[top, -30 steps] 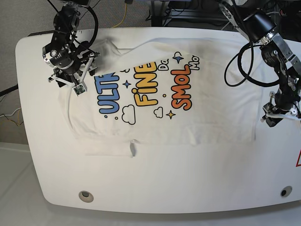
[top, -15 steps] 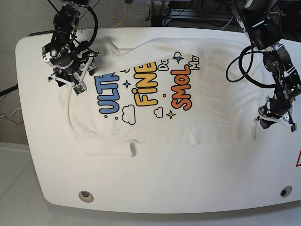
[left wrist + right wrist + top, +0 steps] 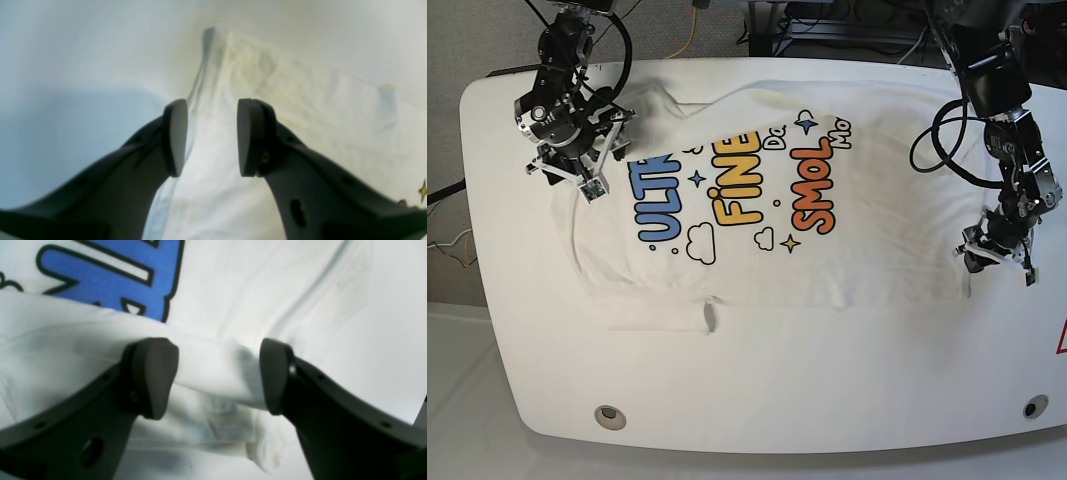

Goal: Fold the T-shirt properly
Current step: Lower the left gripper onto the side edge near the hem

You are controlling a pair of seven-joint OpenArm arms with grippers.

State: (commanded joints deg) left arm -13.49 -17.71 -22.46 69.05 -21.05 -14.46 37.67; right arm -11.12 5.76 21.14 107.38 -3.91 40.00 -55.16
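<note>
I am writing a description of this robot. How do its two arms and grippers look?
Both arms are black with silver-grey joints and loose black cables looping beside them. The left gripper and right gripper have dark grey curved fingers with small round holes, ending in flat rounded pads.

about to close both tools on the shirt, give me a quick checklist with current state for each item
1. Left tool open: ok.
2. T-shirt hem edge between the left tool's pads: ok; contact cannot tell.
3. Right tool open: ok.
4. Raised fabric fold between right tool's pads: ok.
5. Shirt lying flat on the table: not ok, wrinkled, bottom sleeve bunched.
6. Print facing up: ok.
</note>
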